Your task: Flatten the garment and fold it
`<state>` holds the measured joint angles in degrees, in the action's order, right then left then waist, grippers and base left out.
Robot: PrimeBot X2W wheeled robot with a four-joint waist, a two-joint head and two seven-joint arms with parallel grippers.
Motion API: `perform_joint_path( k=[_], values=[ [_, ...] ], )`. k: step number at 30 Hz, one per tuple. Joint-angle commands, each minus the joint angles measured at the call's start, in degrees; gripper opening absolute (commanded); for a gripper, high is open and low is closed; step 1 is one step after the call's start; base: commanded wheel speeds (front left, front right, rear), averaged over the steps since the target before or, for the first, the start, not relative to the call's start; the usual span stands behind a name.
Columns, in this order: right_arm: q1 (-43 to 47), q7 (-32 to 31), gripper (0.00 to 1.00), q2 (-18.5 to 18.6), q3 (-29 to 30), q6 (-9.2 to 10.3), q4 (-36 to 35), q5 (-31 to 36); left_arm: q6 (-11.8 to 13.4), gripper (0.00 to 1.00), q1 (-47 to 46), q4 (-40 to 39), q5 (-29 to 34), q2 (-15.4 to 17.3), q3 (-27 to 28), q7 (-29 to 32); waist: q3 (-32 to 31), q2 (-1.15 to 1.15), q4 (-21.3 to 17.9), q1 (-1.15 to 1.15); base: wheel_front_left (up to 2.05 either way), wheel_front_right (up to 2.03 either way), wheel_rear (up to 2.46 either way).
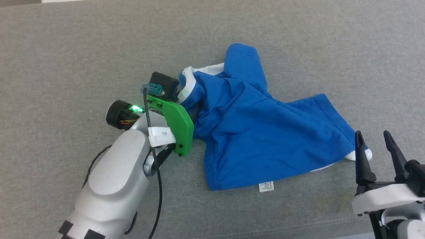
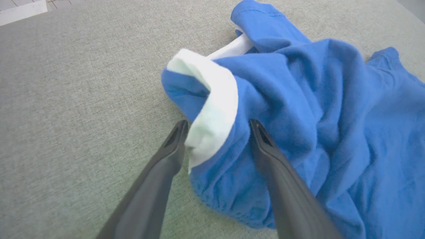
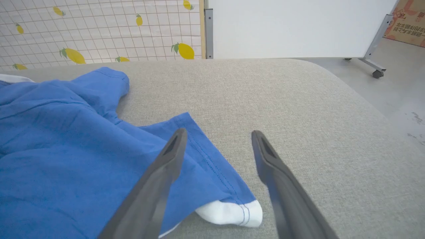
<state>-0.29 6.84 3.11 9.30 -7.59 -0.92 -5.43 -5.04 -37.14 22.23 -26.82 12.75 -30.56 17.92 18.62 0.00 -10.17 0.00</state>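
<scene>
Garment: blue shorts (image 1: 265, 132) lie crumpled, not yet flat, on the middle of the desk (image 1: 66, 49), which is covered in grey fabric.
Garment layout: in the head view, one blue lobe rises toward 12 o'clock and a broad flap runs out toward 4 o'clock.
Side stripe: the white band (image 2: 215, 99) sits at the garment's 9 to 10 o'clock side, turned over on itself in a raised fold.
Label: a small white tag (image 1: 266, 187) pokes out from the hem at 6 o'clock and lies on the desk.
Corner trim: a white tip (image 3: 232, 212) ends the 4 o'clock flap.
Left hand: in the left wrist view the left hand (image 2: 218, 123) has its fingers spread wide, one on each side of the folded side stripe. The cloth sits between them but is not pinched.
Left arm: in the head view it reaches in from 7 o'clock, its wrist at the garment's 9 o'clock edge.
Right hand: the right hand (image 1: 372, 133) is spread wide and holds nothing. It hangs at the garment's 4 o'clock corner, just above the white tip.
Background: in the right wrist view, a lemon-print sheet (image 3: 99, 30) and a white panel (image 3: 292, 26) stand beyond the desk at 12 o'clock.
</scene>
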Motion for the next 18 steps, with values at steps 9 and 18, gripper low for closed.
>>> perform_joint_path(
  k=[9, 18],
  values=[
    [-1.6, 1.53, 1.0, -0.23, 0.31, 0.1, 2.62, -0.4, 3.26, 0.0, 1.85, -7.48, -0.06, 2.75, 3.03, -5.7, -2.88, 0.0, 1.22, 0.0, 0.0, 0.0, 0.0],
    [-2.42, 1.88, 1.0, -0.23, -0.77, 0.1, 3.03, -1.21, 5.73, 0.0, 2.35, -20.55, -0.88, 10.42, 6.59, 2.75, -2.53, 0.0, 1.36, 0.0, 0.0, 0.0, 0.0]
  ],
)
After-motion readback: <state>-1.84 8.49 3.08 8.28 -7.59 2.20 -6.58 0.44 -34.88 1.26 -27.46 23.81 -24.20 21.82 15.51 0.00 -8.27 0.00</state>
